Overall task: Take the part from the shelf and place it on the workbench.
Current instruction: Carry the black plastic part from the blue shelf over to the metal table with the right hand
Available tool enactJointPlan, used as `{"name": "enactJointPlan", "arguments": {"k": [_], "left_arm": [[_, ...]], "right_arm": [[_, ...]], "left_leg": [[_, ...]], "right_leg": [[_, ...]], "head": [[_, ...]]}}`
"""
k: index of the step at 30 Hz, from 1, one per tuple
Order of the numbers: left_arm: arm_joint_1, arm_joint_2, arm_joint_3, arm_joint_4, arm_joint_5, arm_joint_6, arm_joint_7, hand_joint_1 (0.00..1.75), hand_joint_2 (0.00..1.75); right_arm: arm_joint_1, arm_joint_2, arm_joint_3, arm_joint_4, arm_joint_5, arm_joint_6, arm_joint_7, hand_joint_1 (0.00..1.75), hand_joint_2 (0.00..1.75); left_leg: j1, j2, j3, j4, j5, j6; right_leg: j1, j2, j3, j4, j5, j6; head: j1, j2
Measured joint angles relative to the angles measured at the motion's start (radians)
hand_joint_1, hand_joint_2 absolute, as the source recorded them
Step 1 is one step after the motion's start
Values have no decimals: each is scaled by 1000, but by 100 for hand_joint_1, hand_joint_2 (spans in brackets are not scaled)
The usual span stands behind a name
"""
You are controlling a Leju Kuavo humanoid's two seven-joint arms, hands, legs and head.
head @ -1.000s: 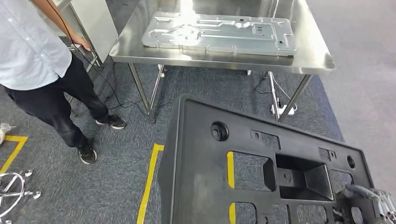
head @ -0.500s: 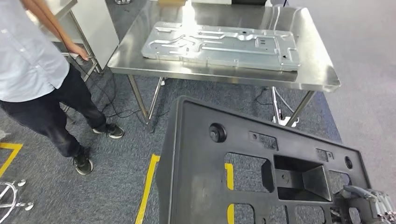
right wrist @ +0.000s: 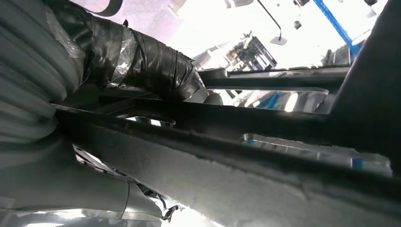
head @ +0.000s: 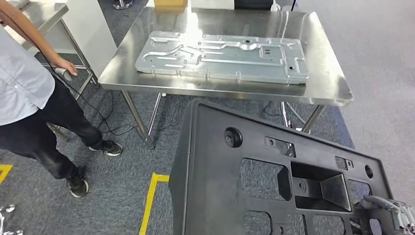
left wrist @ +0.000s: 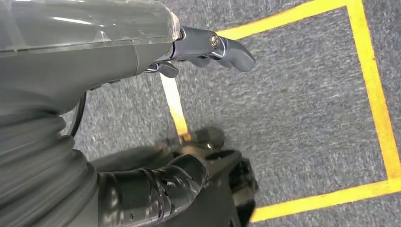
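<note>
A large black moulded part (head: 274, 186), pierced with rectangular cut-outs and carrying a round boss near its upper left, is seen in the head view held low in front of the robot, above grey carpet (head: 122, 161) and short of the counter (head: 323, 73). The stainless counter is seen to carry a flat pressed metal panel (head: 222, 56), lying well apart from the black part. At the lower right edge of the head view the right hand (head: 391, 213) is seen at the part's corner, with fingers hooked over its rim. The right wrist view supplies what the head view lacks: the tape-wrapped thumb (right wrist: 151, 64) is laid on one face of the part's edge (right wrist: 265, 142) with the grey ribbed cover on the other side, so the part is gripped there. The left hand (left wrist: 156, 123) is shown in the left wrist view, with a dark fingertip (left wrist: 227, 47) extended and a tape-wrapped thumb (left wrist: 156, 191) beside a dark edge; whether that edge is held cannot be told. Yellow floor lines (left wrist: 373, 94) are recorded on the carpet in that view. A person (head: 29, 93) in a pale shirt and dark trousers is observed standing at the left, one hand (head: 66, 66) by the frame of a neighbouring table. No legible writing or label is found.
</note>
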Motion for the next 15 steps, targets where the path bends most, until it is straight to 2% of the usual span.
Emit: {"name": "enactJointPlan", "arguments": {"k": [1,3,6,8,10,11,12,14,15], "left_arm": [[1,1,0,0,1,0,0,0,175],[4,0,0,0,1,0,0,0,175],[5,0,0,0,1,0,0,0,175],[3,-1,0,0,0,0,0,0,175],[-3,-2,0,0,-3,0,0,0,175],[-5,-2,0,0,-5,0,0,0,175],[-5,-2,0,0,-7,0,0,0,175],[-2,-3,0,0,-10,0,0,0,175],[-3,-4,0,0,-12,0,0,0,175]], "right_arm": [[-1,0,0,0,0,0,0,175,175],[0,0,1,0,-1,0,0,175,175],[-1,-1,1,0,-1,-1,-1,175,175],[-2,-2,1,0,-1,-1,-1,175,175],[-5,-5,1,0,-3,-1,-1,175,175],[-6,-6,1,0,-5,-1,-2,175,175],[-7,-7,1,0,-6,-1,-2,175,175],[-7,-9,1,0,-8,-1,-2,175,175],[-8,-10,1,1,-8,-1,-2,175,175]], "left_leg": [[-4,-2,1,-6,-7,6],[-1,-3,13,-23,10,16],[2,-4,20,-27,14,19],[5,-1,35,-34,17,21],[9,1,58,-44,10,25],[10,1,67,-45,3,25],[11,0,77,-46,-6,24],[13,-1,97,-46,-22,17],[13,-1,106,-46,-29,13]], "right_leg": [[0,2,9,2,-1,7],[2,3,21,8,1,15],[5,3,23,11,2,17],[5,1,22,24,-9,19],[-2,-4,-67,154,-69,33],[-5,-5,-114,206,-83,40],[-9,-6,-154,238,-78,47],[-13,-8,-131,131,17,47],[-12,-10,-118,78,42,45]], "head": [[0,0],[-2,0],[-1,0],[0,0],[2,0],[3,0],[3,0],[4,0],[4,0]]}}
